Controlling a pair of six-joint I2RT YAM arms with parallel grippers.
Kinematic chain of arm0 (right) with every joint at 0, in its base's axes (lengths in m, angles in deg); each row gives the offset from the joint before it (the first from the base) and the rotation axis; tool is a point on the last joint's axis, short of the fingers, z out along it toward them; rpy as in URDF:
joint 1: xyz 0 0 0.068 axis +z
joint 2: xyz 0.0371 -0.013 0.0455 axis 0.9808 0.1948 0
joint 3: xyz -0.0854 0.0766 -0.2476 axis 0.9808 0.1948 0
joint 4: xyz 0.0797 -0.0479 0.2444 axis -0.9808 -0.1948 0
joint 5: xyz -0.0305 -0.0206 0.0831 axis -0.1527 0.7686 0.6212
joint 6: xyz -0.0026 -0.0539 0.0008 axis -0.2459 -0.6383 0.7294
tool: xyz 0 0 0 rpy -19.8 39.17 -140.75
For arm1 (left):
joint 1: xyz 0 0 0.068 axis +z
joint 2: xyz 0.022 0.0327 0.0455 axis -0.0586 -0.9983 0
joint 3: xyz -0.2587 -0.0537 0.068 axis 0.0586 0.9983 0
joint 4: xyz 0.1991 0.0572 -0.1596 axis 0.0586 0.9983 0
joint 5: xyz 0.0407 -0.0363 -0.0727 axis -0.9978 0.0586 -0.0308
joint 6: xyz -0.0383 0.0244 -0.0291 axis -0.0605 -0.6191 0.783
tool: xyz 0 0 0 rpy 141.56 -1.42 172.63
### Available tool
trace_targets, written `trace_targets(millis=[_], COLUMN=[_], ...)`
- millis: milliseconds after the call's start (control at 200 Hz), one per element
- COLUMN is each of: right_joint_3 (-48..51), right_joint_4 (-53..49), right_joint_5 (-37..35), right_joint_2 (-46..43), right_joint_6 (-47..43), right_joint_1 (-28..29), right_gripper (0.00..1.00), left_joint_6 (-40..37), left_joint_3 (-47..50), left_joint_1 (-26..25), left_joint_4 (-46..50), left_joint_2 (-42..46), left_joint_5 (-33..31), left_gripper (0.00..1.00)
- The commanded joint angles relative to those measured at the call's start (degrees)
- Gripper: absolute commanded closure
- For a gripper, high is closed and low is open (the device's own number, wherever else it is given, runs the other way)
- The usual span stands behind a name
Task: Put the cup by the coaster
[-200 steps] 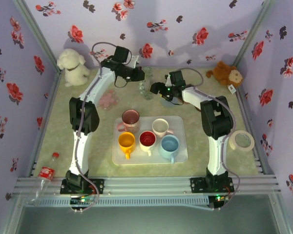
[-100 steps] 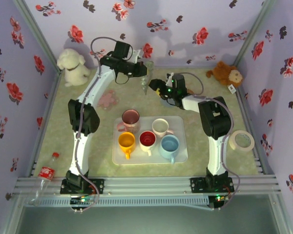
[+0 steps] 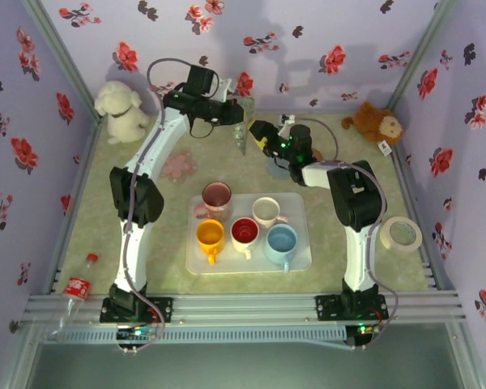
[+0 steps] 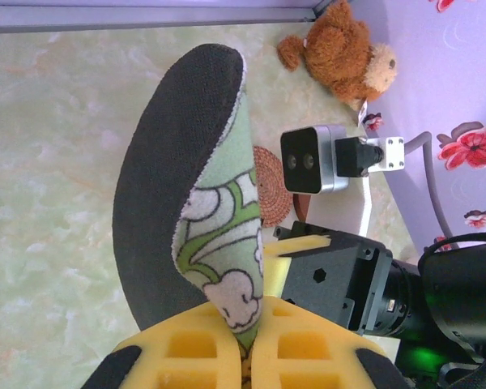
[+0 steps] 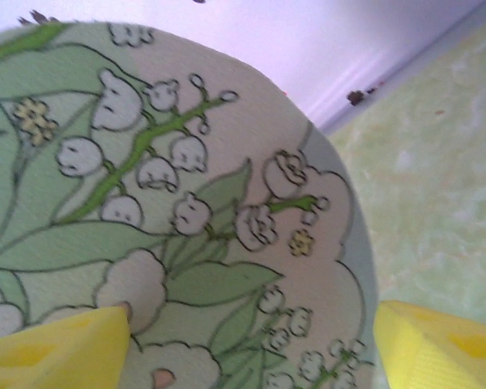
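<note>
My left gripper (image 3: 240,123) is shut on the edge of a floral coaster (image 3: 242,139) with a black underside, holding it on edge above the back of the table. In the left wrist view the coaster (image 4: 186,162) curls up from the pinched yellow fingertips of the left gripper (image 4: 255,312). My right gripper (image 3: 257,134) is open right beside it; in its wrist view the coaster's flowered face (image 5: 170,203) spreads close in front of the right gripper (image 5: 251,348). Several cups, among them pink (image 3: 217,197), orange (image 3: 210,235) and blue (image 3: 280,241), stand on the white tray (image 3: 301,258).
A pink coaster (image 3: 179,165) lies left of the tray and a brown woven coaster (image 4: 271,182) lies under the right arm. A white plush dog (image 3: 121,109), a brown plush (image 3: 378,123), a tape roll (image 3: 400,234) and a bottle (image 3: 77,285) sit round the edges.
The left gripper has raised the floral coaster a little higher. The right gripper has moved left and up to the coaster, staying open.
</note>
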Motion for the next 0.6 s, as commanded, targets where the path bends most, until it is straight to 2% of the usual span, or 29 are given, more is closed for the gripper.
trace_targets(millis=[0,215,515,540,595], right_joint_3=[-2.8,2.2,7.4,7.6,8.0], right_joint_4=[5.2,-0.3,-23.3,-25.0,-28.2], right_joint_5=[0.7,-1.8,-7.8,-8.7,-10.3], right_joint_2=[2.8,-3.1,-16.7,-17.7,-19.4], right_joint_6=[3.4,-1.8,-18.9,-20.1,-22.1], right_joint_1=[0.5,-2.0,-5.2,-5.3,-5.6], right_gripper=[0.2,0.2,0.18,0.17,0.07], left_joint_6=[0.3,-1.2,-1.6,-1.6,-1.7], left_joint_3=[-1.0,2.2,2.6,2.7,2.7], left_joint_1=[-0.7,0.1,0.0,-0.1,-0.1], left_joint_4=[0.2,1.2,1.3,1.4,1.5], left_joint_2=[3.7,1.9,-2.9,-3.1,-3.7], left_joint_5=[1.6,0.1,1.8,1.8,1.9], left_gripper=[1.0,1.0,1.0,1.0,1.0])
